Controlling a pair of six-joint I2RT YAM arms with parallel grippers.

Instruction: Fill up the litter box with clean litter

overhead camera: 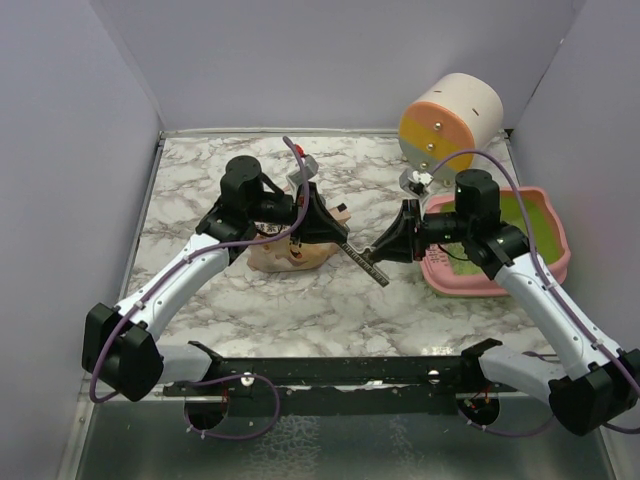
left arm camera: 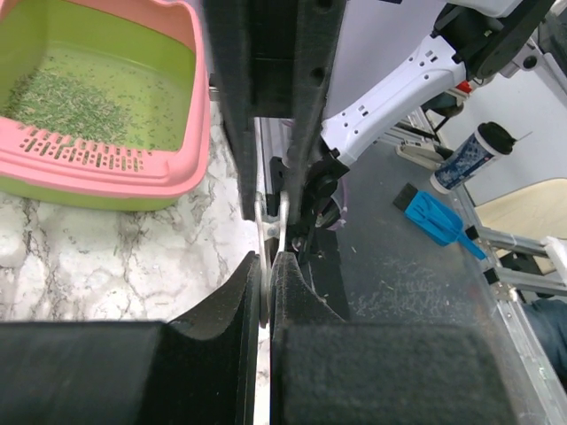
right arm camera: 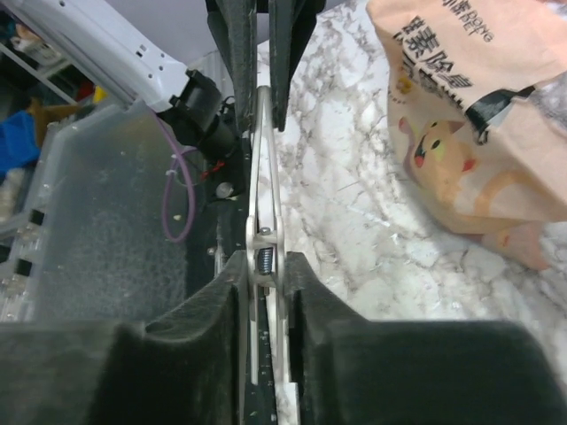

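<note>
Left wrist shows the left hand (left arm camera: 267, 258) pinching a thin metal tool (left arm camera: 283, 221); right hand (right arm camera: 266, 266) clasps it too.

The bench (overhead camera: 200, 180) is a white marble-patterned top with grey veins. The litter box (overhead camera: 462, 284), pink outside and lime-green inside, sits on it. A tan paper bag (overhead camera: 285, 258) lies well to the left of the litter box. A round cream drum (overhead camera: 450, 120) with orange, yellow and grey bands rests just behind the litter box.
</note>
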